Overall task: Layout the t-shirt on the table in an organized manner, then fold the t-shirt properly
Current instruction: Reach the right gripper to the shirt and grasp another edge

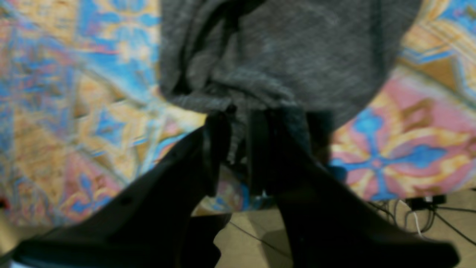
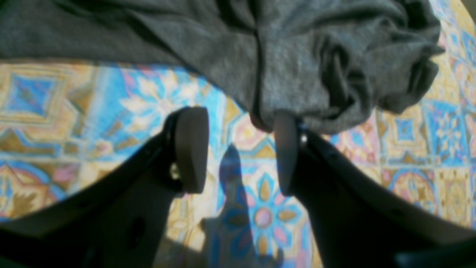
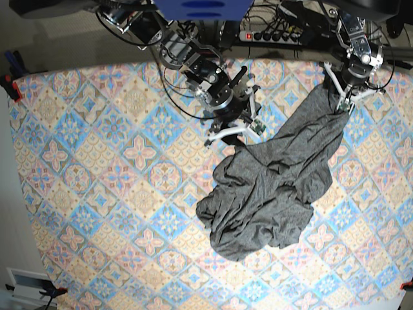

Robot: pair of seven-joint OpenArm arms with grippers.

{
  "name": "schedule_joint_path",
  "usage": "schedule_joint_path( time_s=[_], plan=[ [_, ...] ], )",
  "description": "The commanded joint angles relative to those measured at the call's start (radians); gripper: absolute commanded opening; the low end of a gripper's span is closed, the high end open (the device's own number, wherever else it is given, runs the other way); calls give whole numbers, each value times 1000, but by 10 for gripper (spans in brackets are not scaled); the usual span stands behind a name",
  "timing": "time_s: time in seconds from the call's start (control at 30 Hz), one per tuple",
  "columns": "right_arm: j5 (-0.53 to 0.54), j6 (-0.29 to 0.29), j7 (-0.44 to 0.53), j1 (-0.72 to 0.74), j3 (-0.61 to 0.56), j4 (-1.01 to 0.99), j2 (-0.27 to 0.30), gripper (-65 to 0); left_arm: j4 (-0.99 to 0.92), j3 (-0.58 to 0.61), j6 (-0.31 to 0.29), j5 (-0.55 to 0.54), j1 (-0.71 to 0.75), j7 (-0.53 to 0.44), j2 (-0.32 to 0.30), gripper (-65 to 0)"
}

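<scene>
Left wrist view: left pincer (image 1: 238, 149) narrow, pinching a t-shirt (image 1: 282, 56) edge.

Right wrist view: right pincer (image 2: 238, 149) wide, empty, beside the hem.

Base view: shirt bunched at 5 o'clock on the tabletop (image 3: 84, 161). Advise drawing it taut before spreading.

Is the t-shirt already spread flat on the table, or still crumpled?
Still crumpled: the t-shirt lies bunched in wrinkled folds, one end lifted by the left tool.
</scene>
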Motion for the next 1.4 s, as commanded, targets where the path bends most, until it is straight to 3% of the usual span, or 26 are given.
schedule_joint_path(
  time_s=[0.0,0.1,0.33,0.7,0.83,1.07,1.37],
  plan=[
    [-6,-9,24,49,0,-12,-14,-376,16,-4,3,31,1,-6,2,-547],
    [-6,-9,29,110,-3,-110,-14,-376,16,-4,3,63,6,-6,-1,-547],
    [-6,-10,164,147,-23,-276,-25,-376,16,-4,3,134,7,-6,4,-547],
    [-6,-10,189,147,-24,-309,-102,-376,16,-4,3,135,1,-6,5,-547],
    [-6,-10,189,176,-24,-311,-103,-380,16,-4,3,135,1,-6,5,-547],
    [-6,-10,189,196,-18,-311,-102,-441,16,-4,3,132,1,-6,5,-547],
    [-6,-10,189,221,-20,-357,-100,-442,16,-4,3,135,1,-6,5,-545]
  ],
)
